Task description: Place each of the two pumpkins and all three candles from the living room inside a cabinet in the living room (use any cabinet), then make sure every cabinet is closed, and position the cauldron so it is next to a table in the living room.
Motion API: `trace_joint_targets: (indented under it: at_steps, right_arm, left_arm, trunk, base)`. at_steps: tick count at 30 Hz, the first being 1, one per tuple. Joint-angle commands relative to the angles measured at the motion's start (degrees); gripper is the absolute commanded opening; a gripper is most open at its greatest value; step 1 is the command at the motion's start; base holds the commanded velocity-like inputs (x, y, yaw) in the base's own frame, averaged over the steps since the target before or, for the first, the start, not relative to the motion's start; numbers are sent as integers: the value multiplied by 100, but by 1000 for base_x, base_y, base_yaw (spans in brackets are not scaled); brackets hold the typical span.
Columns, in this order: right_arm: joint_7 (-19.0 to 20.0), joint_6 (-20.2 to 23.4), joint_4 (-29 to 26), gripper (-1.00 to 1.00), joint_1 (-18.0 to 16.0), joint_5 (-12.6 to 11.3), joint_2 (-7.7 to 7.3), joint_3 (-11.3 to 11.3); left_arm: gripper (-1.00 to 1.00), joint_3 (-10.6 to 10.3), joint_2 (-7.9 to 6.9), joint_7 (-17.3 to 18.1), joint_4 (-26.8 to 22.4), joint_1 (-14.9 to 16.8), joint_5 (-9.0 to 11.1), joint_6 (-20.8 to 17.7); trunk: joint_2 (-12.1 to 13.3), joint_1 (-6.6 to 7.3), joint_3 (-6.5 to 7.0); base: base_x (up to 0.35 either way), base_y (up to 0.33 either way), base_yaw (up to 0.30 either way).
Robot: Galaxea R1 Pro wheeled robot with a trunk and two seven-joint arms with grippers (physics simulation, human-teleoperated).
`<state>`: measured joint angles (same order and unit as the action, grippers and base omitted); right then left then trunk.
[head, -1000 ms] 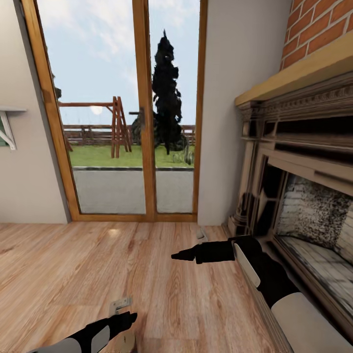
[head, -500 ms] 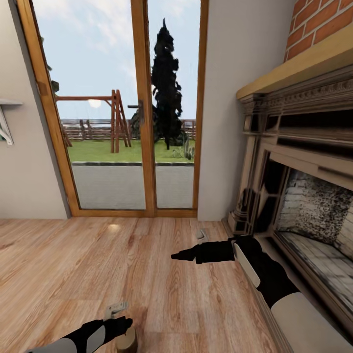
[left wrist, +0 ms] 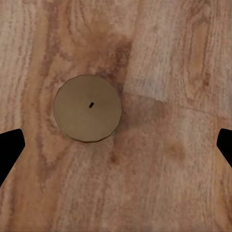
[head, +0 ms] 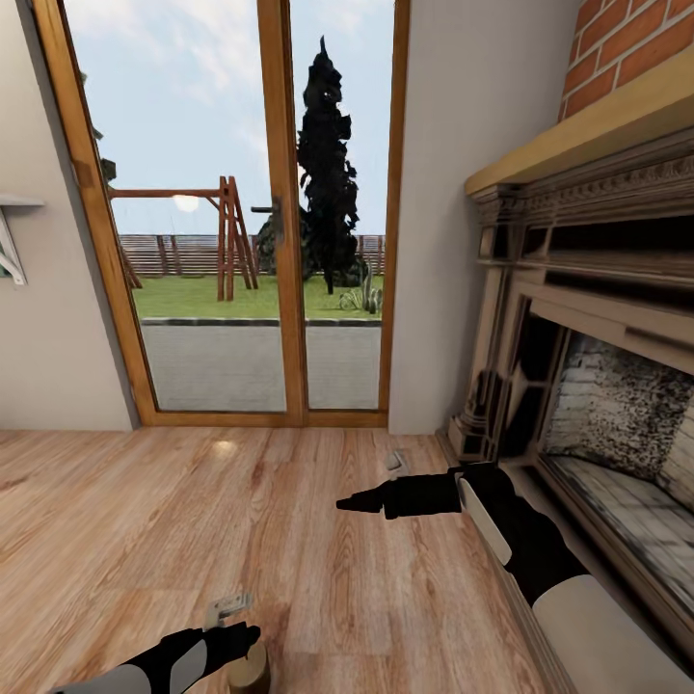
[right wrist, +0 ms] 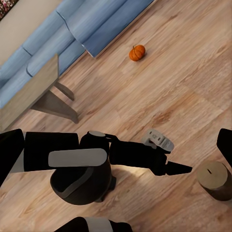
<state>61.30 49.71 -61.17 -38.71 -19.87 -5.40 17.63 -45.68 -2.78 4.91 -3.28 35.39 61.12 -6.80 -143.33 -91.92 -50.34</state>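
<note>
A short tan candle (left wrist: 87,108) with a dark wick stands upright on the wood floor. In the left wrist view it sits between the fingertips and off to one side. My left gripper (left wrist: 116,145) hangs open over it, apart from it. In the head view the candle (head: 251,670) is at the bottom edge, just under my left gripper (head: 247,634). My right gripper (head: 349,503) hovers open above the floor near the fireplace, holding nothing. An orange pumpkin (right wrist: 137,52) lies on the floor by the sofa, beyond the pale table (right wrist: 34,87). The cabinet and cauldron are out of view.
A glass patio door (head: 231,222) in a wooden frame faces me. A carved fireplace (head: 588,386) with a brick chimney runs along the right, close to my right arm. A blue sofa (right wrist: 72,24) stands behind the table. Wood floor (head: 145,520) stretches between them.
The head view shifted slightly a second ago. My left gripper drew back a little, so more of the candle shows beneath it. Nothing has moved in the last half second.
</note>
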Motion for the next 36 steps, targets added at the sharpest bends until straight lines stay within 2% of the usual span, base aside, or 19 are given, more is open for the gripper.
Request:
trace_joint_targets:
  at_steps: [1,10,22,29,36]
  right_arm:
    - [-4,25,-1,100,-5,-25,-5,9]
    - [-4,25,0,100,-5,-25,39,7]
    - [-4,27,-4,100,-5,-25,57,5]
    - [-4,23,-4,100,-5,-25,57,6]
    - [-4,21,-6,100,-5,-25,57,5]
  left_arm:
    - [100,-37,-4,13,-6,3,55,-23]
    - [100,-29,-3,15,-6,4,41,-13]
    - [100,6,-28,-4,-6,6,107,-38]
    - [100,71,-130,-419,-6,3,154,-41]
    - [100,77,-140,-489,-6,3,168,-41]
  trunk:
    - [-3,1,-6]
    - [-3,1,-6]
    - [-3,1,-6]
    - [-3,1,-6]
    - [-3,1,-6]
  base:
    - [0,0,0]
    - [4,0,0]
    - [124,0,0]
    - [175,15,0]
    - [14,1,0]
